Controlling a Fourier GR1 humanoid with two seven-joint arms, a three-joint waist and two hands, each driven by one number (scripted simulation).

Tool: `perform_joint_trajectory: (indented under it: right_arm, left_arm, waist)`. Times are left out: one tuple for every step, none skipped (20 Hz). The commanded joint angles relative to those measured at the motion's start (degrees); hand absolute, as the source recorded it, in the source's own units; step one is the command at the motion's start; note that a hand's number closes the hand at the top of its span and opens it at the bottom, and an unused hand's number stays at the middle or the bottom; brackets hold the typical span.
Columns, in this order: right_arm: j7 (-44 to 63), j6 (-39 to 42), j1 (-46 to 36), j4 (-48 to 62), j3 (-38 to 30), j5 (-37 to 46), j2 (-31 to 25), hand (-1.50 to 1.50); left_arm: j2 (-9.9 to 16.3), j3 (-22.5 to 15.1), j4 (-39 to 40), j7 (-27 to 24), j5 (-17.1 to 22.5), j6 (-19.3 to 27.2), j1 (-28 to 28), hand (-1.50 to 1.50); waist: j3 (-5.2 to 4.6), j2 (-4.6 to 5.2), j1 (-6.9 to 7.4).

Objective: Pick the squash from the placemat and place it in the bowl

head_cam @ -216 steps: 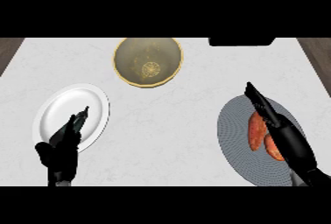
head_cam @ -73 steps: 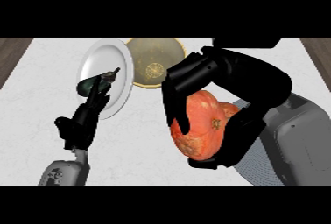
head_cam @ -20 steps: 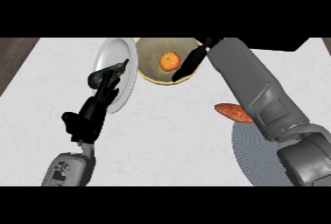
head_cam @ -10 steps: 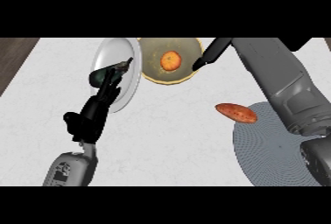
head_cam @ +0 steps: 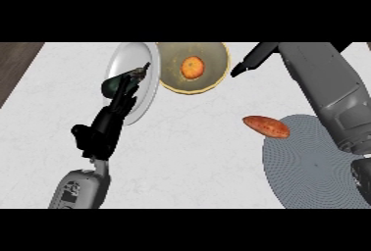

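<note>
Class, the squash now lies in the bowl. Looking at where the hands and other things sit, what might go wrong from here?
1. The right hand hangs just beside the bowl; pulling back, it might clip the rim and jolt the squash.
2. An orange-brown vegetable lies at the placemat's edge, just left of the right forearm, which might knock it.
3. The left hand lies over the white plate and might nudge it.

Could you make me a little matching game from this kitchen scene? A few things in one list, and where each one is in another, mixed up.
Things:
1. squash
2. orange-brown vegetable
3. left hand
4. right hand

Places:
A. at the edge of the grey placemat
B. over the white plate
C. inside the bowl
D. just right of the bowl, fingers straight, holding nothing

Pairs: 1-C, 2-A, 3-B, 4-D
</note>
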Motion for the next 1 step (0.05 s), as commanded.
perform_joint_trajectory:
  right_arm:
    - [-7.23,11.19,1.68,-0.89,0.34,-0.05,-2.83,-1.50]
  left_arm:
    - [-0.92,-0.73,0.86,-0.75,-0.78,0.70,0.11,0.00]
  waist:
    - [0.04,0.08,-0.29]
